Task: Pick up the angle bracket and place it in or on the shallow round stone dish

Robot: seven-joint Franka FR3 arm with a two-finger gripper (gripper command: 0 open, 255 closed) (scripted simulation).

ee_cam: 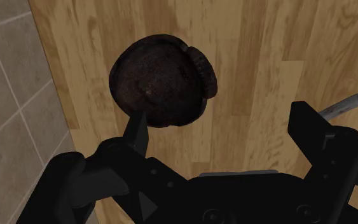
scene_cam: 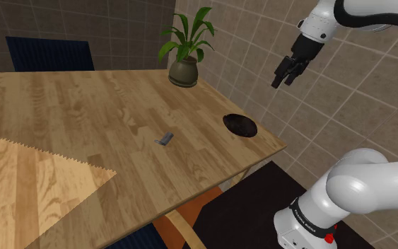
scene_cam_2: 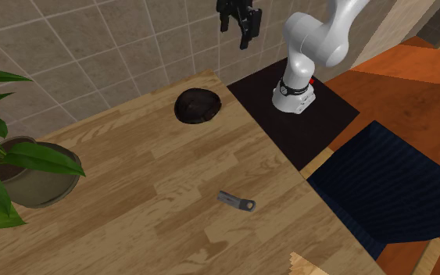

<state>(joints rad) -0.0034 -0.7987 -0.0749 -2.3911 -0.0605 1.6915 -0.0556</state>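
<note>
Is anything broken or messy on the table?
Nothing is spilled or broken. The angle bracket lies flat on the table, and the dark dish sits near its edge. One odd thing: a paler wood patch with a jagged saw-tooth edge overlaps part of the tabletop.

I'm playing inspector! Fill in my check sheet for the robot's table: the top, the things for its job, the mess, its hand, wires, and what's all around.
Surface: wooden table, plank grain.
Job's things: grey angle bracket lying flat mid-table; dark round dish near the table's edge, empty, away from the bracket.
Clutter: potted plant by the wall.
Grippers: gripper open, empty, high above the dish's end of the table.
Cables: nothing seen.
Surroundings: tiled wall; dark blue chair behind the table.
</note>
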